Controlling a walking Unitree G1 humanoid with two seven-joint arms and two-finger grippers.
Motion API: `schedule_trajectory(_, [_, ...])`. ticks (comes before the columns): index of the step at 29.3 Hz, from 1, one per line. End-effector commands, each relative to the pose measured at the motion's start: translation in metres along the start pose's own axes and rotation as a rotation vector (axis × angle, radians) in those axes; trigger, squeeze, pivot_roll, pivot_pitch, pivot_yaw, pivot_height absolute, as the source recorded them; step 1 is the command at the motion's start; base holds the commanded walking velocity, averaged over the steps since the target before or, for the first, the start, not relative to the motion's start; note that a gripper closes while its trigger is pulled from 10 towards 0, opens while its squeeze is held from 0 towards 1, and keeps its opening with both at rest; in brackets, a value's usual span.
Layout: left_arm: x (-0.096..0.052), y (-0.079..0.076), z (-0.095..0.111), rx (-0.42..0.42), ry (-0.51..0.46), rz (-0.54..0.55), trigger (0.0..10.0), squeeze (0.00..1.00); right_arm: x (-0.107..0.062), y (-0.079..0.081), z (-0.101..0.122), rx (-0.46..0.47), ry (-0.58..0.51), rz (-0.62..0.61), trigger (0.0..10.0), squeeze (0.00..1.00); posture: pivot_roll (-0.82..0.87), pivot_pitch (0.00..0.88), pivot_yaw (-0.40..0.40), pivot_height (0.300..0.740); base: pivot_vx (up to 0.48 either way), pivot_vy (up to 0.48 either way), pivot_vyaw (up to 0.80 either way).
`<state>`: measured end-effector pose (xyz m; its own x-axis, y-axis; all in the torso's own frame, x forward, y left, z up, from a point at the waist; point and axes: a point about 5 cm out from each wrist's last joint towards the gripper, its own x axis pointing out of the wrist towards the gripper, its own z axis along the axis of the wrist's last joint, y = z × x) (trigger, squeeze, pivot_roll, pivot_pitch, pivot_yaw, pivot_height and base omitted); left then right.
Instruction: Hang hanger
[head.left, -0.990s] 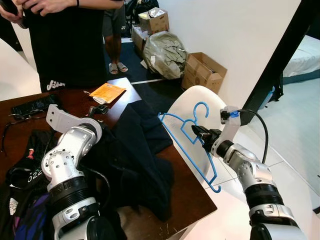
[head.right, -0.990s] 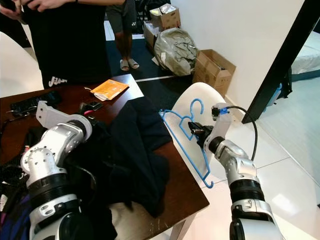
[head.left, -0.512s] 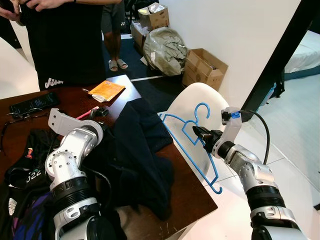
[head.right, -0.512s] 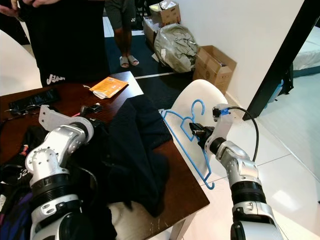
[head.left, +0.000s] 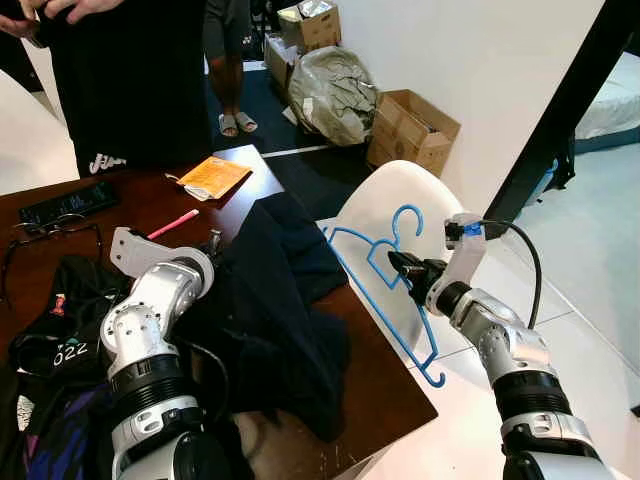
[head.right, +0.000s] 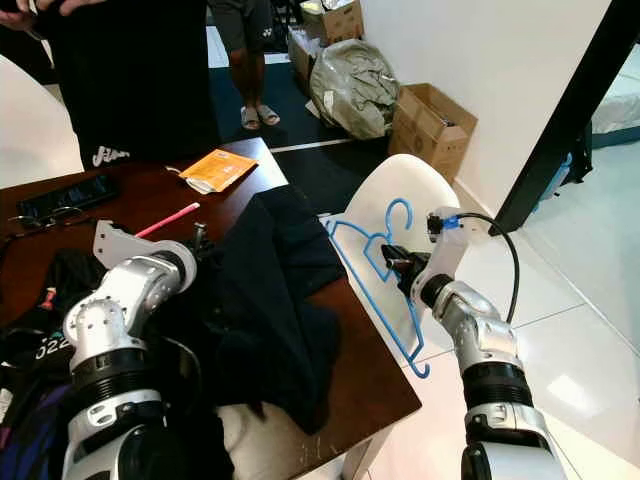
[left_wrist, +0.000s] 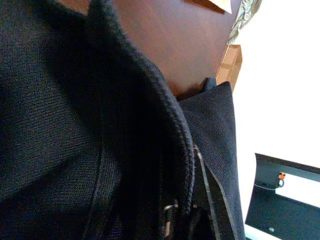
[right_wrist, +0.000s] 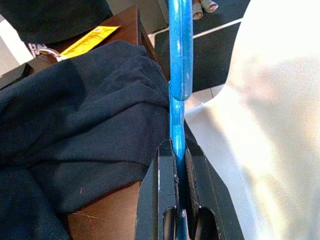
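Observation:
A blue plastic hanger (head.left: 385, 262) hangs in the air off the table's right edge, in front of a white chair (head.left: 400, 190). My right gripper (head.left: 402, 268) is shut on it just below the hook; in the right wrist view its black fingers (right_wrist: 162, 185) clamp the blue bar (right_wrist: 179, 60). A dark navy garment (head.left: 270, 290) lies crumpled on the brown table (head.left: 150, 200), draping over its right edge. My left arm (head.left: 150, 310) reaches into this garment. In the left wrist view the left gripper (left_wrist: 182, 217) pinches the garment's ribbed collar (left_wrist: 165, 130).
A person in black (head.left: 130, 80) stands at the table's far side. An orange packet (head.left: 212, 177), a pink pen (head.left: 173, 223) and a black phone (head.left: 68, 203) lie on the table. More clothes (head.left: 50, 340) are piled at the near left. Cardboard boxes (head.left: 410, 130) stand by the wall.
My left arm has slid lower and slightly right along the dark garment, uncovering the pink pen. The right gripper still holds the hanger in much the same place.

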<state>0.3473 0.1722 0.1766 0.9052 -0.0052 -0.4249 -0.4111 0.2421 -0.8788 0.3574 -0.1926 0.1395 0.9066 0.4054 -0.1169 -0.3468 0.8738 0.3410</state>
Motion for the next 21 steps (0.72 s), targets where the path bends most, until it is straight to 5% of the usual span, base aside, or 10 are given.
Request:
schedule_trajectory(1, [0.002,-0.010,-0.019,-0.009,0.057,-0.027,0.0,0.00,-0.004,-0.004,0.000,0.011,-0.011,-0.015,10.0,0.00,0.00,0.109,-0.038,0.740,0.000,0.000,0.00])
schedule_trajectory(4, [-0.012,-0.060,-0.017,0.212,0.012,-0.268,0.0,0.00,-0.002,-0.004,-0.001,0.044,-0.030,-0.022,10.0,0.00,0.01,0.084,-0.035,0.740,0.000,0.000,0.00])
schedule_trajectory(6, [-0.016,-0.069,-0.018,0.251,0.008,-0.316,0.0,0.00,-0.002,-0.005,-0.001,0.051,-0.034,-0.023,10.0,0.00,0.01,0.084,-0.035,0.740,0.000,0.000,0.00])
schedule_trajectory(8, [-0.041,-0.116,-0.034,0.396,0.043,-0.599,0.0,0.00,-0.001,-0.005,-0.001,0.088,-0.053,-0.022,10.0,0.00,0.01,0.049,-0.027,0.740,0.000,0.000,0.00])
schedule_trajectory(9, [-0.041,-0.116,-0.034,0.396,0.043,-0.599,0.0,0.00,-0.001,-0.005,-0.001,0.088,-0.053,-0.022,10.0,0.00,0.01,0.049,-0.027,0.740,0.000,0.000,0.00])
schedule_trajectory(12, [-0.075,-0.157,-0.049,0.595,0.043,-0.876,0.0,0.00,0.000,-0.005,-0.001,0.131,-0.087,-0.023,10.0,0.00,0.02,0.014,-0.018,0.740,0.000,0.000,0.00])
schedule_trajectory(14, [-0.075,-0.157,-0.049,0.595,0.043,-0.876,0.0,0.00,0.000,-0.005,-0.001,0.131,-0.087,-0.023,10.0,0.00,0.02,0.014,-0.018,0.740,0.000,0.000,0.00])
schedule_trajectory(16, [-0.089,-0.170,-0.054,0.866,-0.004,-0.987,0.0,0.00,0.000,-0.005,0.001,0.197,-0.150,-0.010,10.0,0.00,0.03,0.000,-0.010,0.740,0.000,0.000,0.00])
schedule_trajectory(20, [-0.089,-0.169,-0.053,0.953,-0.025,-0.998,0.0,0.00,0.000,-0.005,0.002,0.220,-0.171,-0.005,10.0,0.00,0.03,0.000,-0.010,0.740,0.000,0.000,0.00])
schedule_trajectory(21, [-0.088,-0.165,-0.056,1.059,-0.035,-0.975,0.0,0.00,0.001,-0.004,0.002,0.234,-0.178,0.004,10.0,0.00,0.03,0.000,-0.009,0.740,0.000,0.000,0.00])
